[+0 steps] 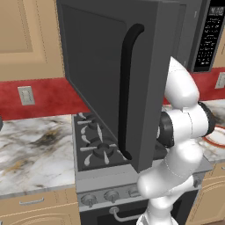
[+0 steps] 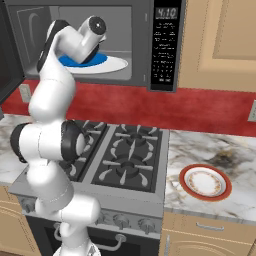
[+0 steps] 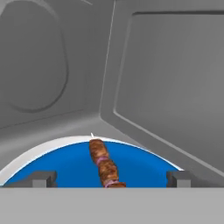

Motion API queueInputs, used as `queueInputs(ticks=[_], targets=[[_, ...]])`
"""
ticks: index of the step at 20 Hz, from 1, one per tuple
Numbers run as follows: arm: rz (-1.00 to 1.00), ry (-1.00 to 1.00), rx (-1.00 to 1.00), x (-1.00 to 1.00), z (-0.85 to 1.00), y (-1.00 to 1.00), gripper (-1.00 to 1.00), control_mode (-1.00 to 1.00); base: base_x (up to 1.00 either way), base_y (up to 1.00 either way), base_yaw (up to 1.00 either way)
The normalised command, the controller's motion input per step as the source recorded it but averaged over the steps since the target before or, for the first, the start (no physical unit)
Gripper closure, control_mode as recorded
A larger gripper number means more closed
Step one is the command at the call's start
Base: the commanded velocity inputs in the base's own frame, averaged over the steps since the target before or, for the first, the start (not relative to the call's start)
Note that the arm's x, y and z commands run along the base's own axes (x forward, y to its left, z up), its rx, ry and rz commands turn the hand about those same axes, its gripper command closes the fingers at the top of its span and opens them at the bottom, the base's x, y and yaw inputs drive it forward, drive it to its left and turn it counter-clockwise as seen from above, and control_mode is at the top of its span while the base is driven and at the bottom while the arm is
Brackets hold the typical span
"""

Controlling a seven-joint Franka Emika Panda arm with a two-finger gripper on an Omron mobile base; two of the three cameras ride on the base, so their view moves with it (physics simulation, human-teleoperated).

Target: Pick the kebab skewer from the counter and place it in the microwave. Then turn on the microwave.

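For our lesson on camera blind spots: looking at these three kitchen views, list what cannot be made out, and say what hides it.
- Left base view: the microwave cavity is hidden by its open door.
- Right base view: the gripper is hidden behind the arm's wrist, inside the cavity.
- Hand view: the kebab skewer on the blue plate is cut off at its near end.
- Right base view: keypad labels are too small to read.

Kebab skewer (image 3: 105,165) is lying on a blue plate (image 3: 65,168) on a white turntable, inside the microwave (image 3: 166,78), running from near the rim toward the camera. Grey cavity walls are rising behind and to the right, meeting at a corner. Gripper (image 3: 111,179) is hanging spread wide, one fingertip (image 3: 43,178) left of the skewer, the other right, neither touching it.
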Motion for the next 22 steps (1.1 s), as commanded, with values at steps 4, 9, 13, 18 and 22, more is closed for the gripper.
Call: queueInputs(ticks=[4, 9, 13, 18, 22], targets=[[-0.11, 0.0, 0.11, -0.31, -0.06, -0.04, -1.0, -1.0, 0.0, 0.0, 0.0], [-0.09, 0.0, 0.13, -0.33, 0.02, -0.1, -1.0, -1.0, 0.0, 0.0, 0.0], [-0.1, 0.0, 0.07, -0.32, 0.1, -0.16, -1.0, -1.0, 0.0, 0.0, 0.0], [-0.13, 0.02, 0.04, -0.32, 0.14, -0.24, -1.0, -1.0, 0.0, 0.0, 0.0], [-0.09, 0.03, 0.03, -0.35, 0.16, -0.22, -1.0, -1.0, 0.0, 0.0, 0.0]])
